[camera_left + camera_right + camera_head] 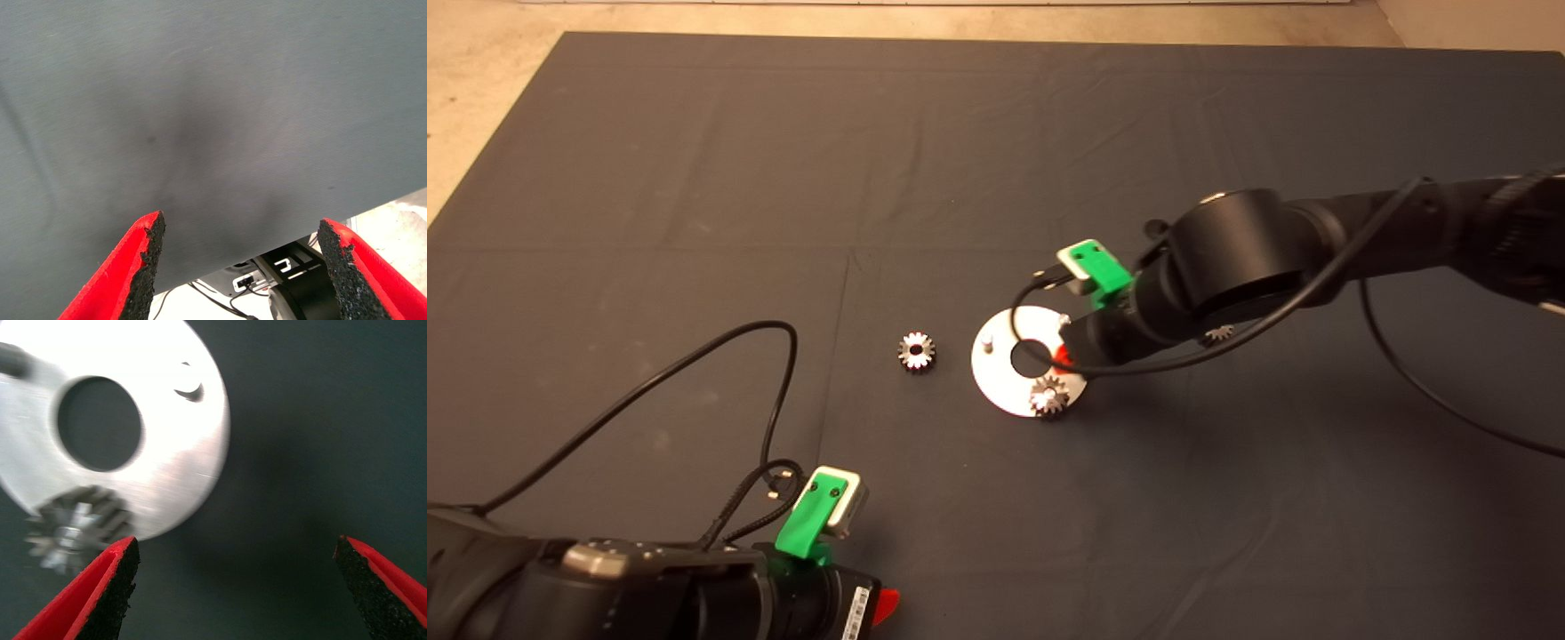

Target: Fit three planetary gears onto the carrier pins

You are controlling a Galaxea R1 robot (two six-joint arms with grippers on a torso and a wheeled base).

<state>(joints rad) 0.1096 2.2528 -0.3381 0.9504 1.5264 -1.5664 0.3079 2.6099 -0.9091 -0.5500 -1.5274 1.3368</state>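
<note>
Right gripper: from the head view, your right arm reaches in from the right edge, wrist bent down over the disc, red fingertip showing at the centre hole's right side. One gear sits on the disc's near rim; a second gear lies on the mat left of the disc, apart from it; a third gear peeks out behind the arm. One bare pin stands at the disc's left rim. Left gripper is parked at the lower left edge.

Left wrist view: left gripper fingers spread wide over bare mat.

Right wrist view: right gripper jaws wide apart and empty, with the mounted gear just beside one pad
</note>
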